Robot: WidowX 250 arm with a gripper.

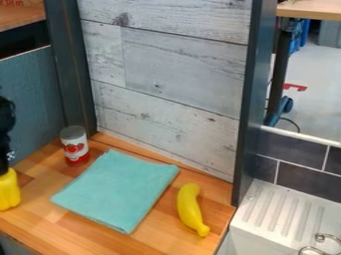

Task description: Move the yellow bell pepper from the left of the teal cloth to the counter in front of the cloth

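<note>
- The yellow banana (189, 206) lay near the right edge of the tabletop (153, 244), its narrow tip toward the near edge. I judged it a light, fairly stiff toy with a smooth, perhaps slippery skin; the best hold looked to be across the thick middle, square to its length.
- Along the left side of the tabletop, a lobed yellow thing (9, 191) stood out just below my black tool (5, 164). I could not tell whether the tool was released, clenched or grasping that yellow thing. Its rounded lobes seemed likely to slip under a shallow pinch, so its fuller upper part looked the safer place.
- The turquoise cloth (120, 189) lay flat across the middle, just beside the banana and apart from it. I took it for soft, light and limp, not fragile; a pinch at a corner or along an edge would let the rest droop.
- The red and white can (75, 145) stood upright near the far left corner, just beside the cloth. Its wall looked stiff, smooth and perhaps slippery; whether it was full or empty I could not tell. A level hold around its middle seemed steadiest, since a knock high up could tip it.
</note>
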